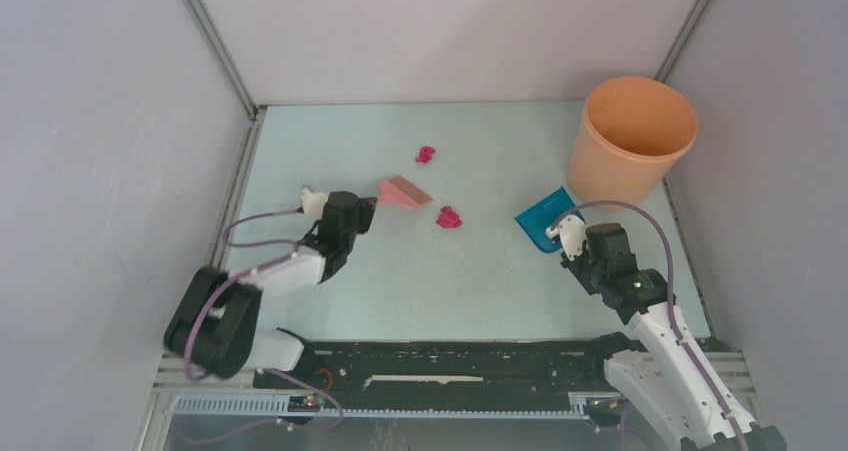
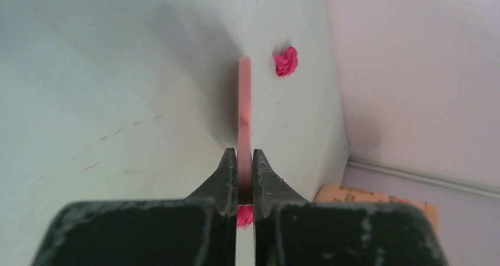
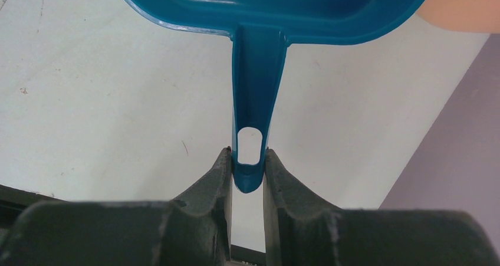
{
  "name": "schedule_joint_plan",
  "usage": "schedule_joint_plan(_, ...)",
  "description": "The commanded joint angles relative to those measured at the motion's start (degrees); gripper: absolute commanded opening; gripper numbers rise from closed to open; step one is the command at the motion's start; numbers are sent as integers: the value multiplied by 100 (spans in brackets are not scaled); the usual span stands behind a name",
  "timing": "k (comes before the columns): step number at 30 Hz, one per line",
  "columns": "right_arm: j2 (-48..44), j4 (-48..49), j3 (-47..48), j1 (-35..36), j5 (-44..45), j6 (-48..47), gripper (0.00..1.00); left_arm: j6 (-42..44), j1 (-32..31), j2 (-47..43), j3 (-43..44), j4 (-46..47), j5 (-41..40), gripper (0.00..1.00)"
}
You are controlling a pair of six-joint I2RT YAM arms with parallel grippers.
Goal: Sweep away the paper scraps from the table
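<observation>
Two magenta-pink paper scraps lie on the pale mint table: one further back, one mid-table. My left gripper is shut on the handle of the pink hand brush, which points right toward the scraps. In the left wrist view the brush runs edge-on from between my fingers, with one scrap beside its tip and another below the jaws. My right gripper is shut on the handle of the blue dustpan; the handle sits between my fingertips.
An orange bucket stands at the back right, right behind the dustpan. Grey walls enclose the table on the left, back and right. A black rail runs along the near edge between the arm bases.
</observation>
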Motion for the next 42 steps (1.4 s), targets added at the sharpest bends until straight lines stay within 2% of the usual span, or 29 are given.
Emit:
schedule_joint_plan(1,-79,182,-8,-44,42,100,0,527,-76,-1688,-721,-689,-259,0)
schedule_joint_plan(5,-79,185,-12,-42,27,111,0,1471,-108,-2929,-480,-1199,-706,0)
schedule_joint_plan(7,-60,182,-8,-50,33,110,0,1792,-109,-3072,-230,-1085,-793,0)
schedule_joint_plan(10,-56,188,-9,-70,31,116,0,2061,-108,-2814,312,-1004,-832,0)
schedule_joint_plan(14,-34,175,-8,-105,25,114,0,2093,-109,-1867,1158,-818,-900,0)
schedule_joint_plan(20,-2,163,-11,-142,2,112,0,1984,-77,295,2467,-503,-947,0)
schedule_joint_plan(26,68,158,-8,-127,-6,102,0,1516,27,2268,3846,-363,-305,0)
schedule_joint_plan(28,87,169,-8,-133,-2,100,0,1351,32,2752,4052,-126,-92,0)
schedule_joint_plan(31,88,161,-11,-125,-8,106,0,1182,39,3136,4373,-293,45,0)
schedule_joint_plan(36,147,165,-10,-45,-4,105,0,921,130,3133,4222,-942,-137,0)
schedule_joint_plan(42,125,160,-9,11,-6,100,0,712,217,2249,3089,-908,-26,0)
